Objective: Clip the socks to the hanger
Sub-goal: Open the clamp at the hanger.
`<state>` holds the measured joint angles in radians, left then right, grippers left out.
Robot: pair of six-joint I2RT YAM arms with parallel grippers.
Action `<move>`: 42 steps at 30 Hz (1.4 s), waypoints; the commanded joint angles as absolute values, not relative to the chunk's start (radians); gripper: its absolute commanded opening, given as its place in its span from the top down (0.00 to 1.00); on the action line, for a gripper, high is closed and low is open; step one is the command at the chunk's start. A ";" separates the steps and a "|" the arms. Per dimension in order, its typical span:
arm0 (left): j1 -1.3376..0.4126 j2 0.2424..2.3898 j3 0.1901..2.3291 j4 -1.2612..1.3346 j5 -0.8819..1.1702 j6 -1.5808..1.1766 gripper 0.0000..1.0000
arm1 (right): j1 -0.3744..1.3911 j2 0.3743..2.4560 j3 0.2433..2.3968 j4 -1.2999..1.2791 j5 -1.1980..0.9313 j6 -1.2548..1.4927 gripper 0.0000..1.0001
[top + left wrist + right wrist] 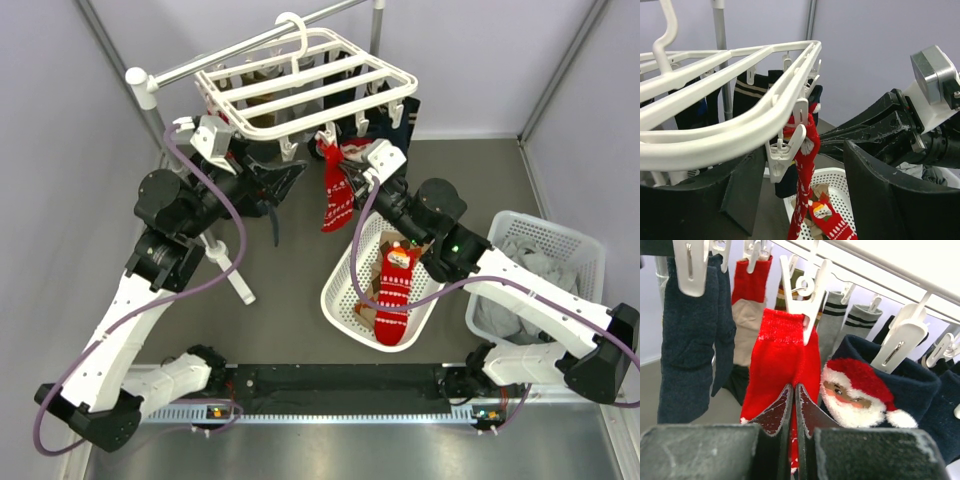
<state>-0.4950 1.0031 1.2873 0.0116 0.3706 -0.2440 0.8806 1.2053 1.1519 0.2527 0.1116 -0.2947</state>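
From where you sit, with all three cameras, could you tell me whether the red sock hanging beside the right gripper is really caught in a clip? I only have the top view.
Observer: Yes. In the right wrist view, a white clip is closed on the cuff of the red sock.
Operator: Thank you. Is the left gripper holding anything?
Observer: No. In the left wrist view, the left gripper is open, with its fingers spread wide on either side of that clip and sock.
Operator: And the right one, please?
Observer: The right gripper is shut just in front of the sock. I cannot tell whether any fabric is pinched between its fingers.
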 commanded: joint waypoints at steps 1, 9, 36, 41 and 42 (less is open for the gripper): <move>-0.525 0.956 1.240 0.087 0.313 -0.176 0.31 | 0.874 1.184 1.174 0.268 0.112 -0.291 1.00; -0.532 0.950 1.230 0.132 0.253 -0.159 0.31 | 0.873 1.180 1.169 0.273 0.104 -0.285 1.00; -0.538 0.997 1.253 0.141 0.284 -0.029 0.43 | 0.874 1.173 1.169 0.273 0.107 -0.301 1.00; -0.541 1.005 1.249 0.161 0.290 -0.023 0.43 | 0.874 1.173 1.166 0.268 0.107 -0.299 1.00; -0.543 1.006 1.250 0.166 0.291 -0.020 0.43 | 0.874 1.173 1.161 0.268 0.106 -0.298 1.00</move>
